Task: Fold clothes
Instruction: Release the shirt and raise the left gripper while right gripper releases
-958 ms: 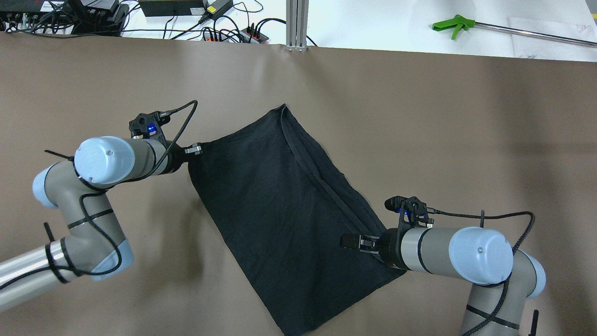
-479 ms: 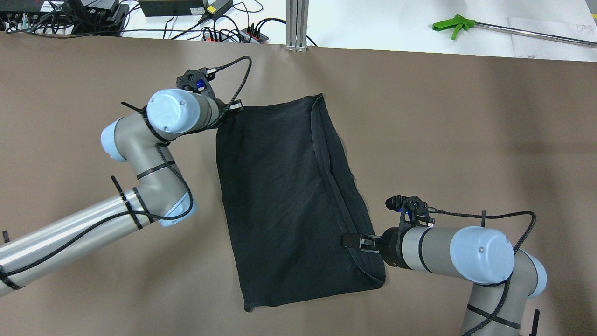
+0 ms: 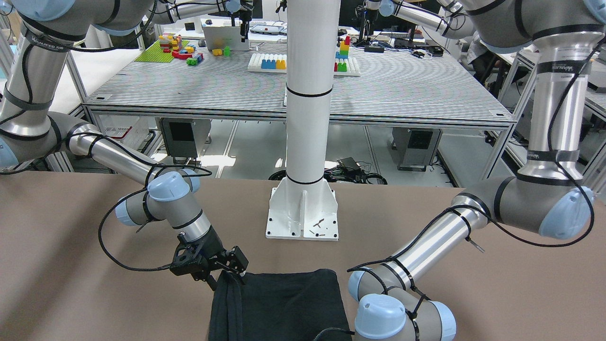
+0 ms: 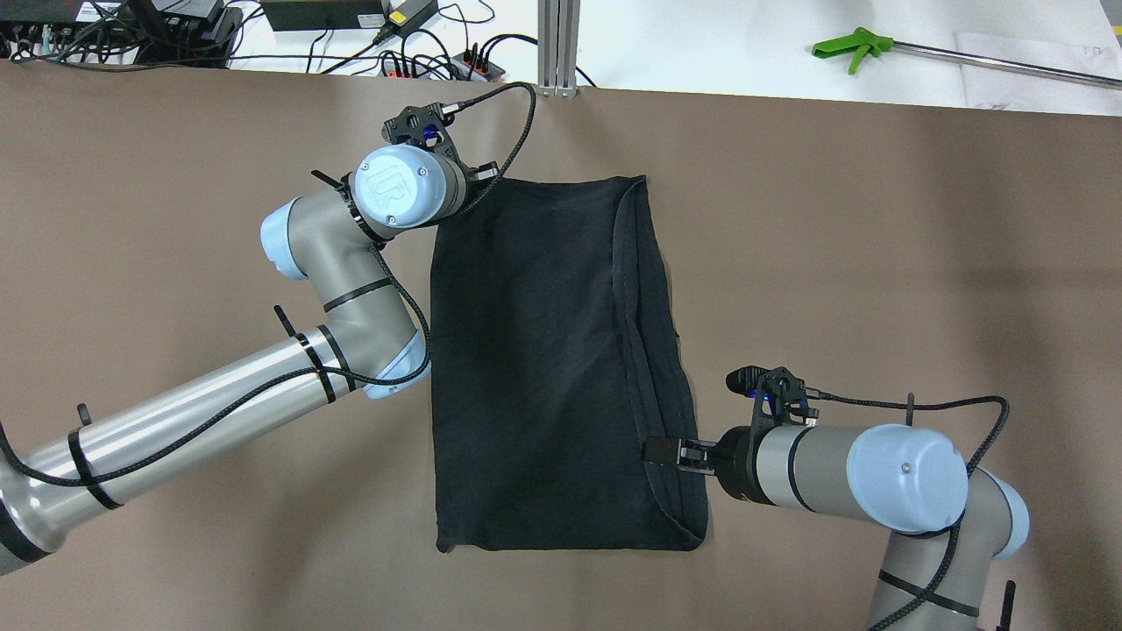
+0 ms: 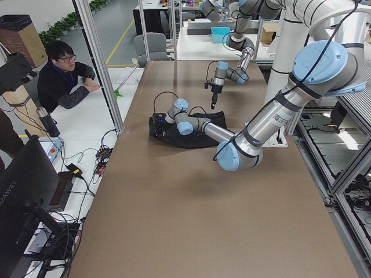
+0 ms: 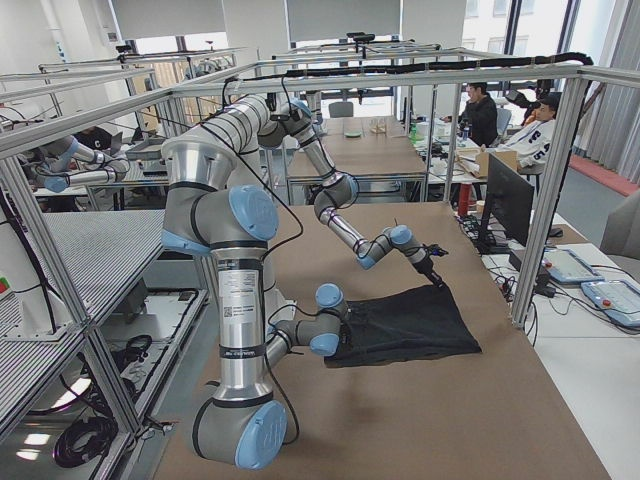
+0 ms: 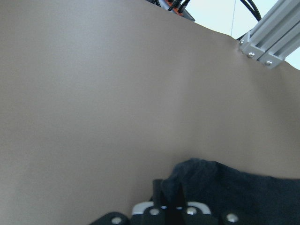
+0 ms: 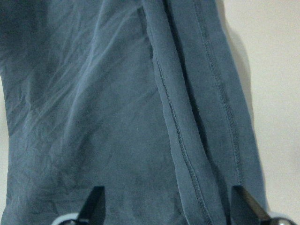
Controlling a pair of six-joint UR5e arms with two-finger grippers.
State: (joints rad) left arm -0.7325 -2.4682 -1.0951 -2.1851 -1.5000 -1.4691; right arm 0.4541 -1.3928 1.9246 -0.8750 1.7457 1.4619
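Garment (image 4: 543,350) lies flat as a rectangle on the tabletop (image 4: 877,263), its far left corner clenched in the left tool (image 7: 176,199), apparently to square that edge, while the right tool (image 8: 168,206) hovers released over the near right hem.

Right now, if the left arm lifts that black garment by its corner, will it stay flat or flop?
Probably flop: the black garment shows soft wrinkles and bunches where the left gripper pinches its corner. It looks thin and light, lying flat in layers. A push would likely ruck it, given those loose hemmed folds.
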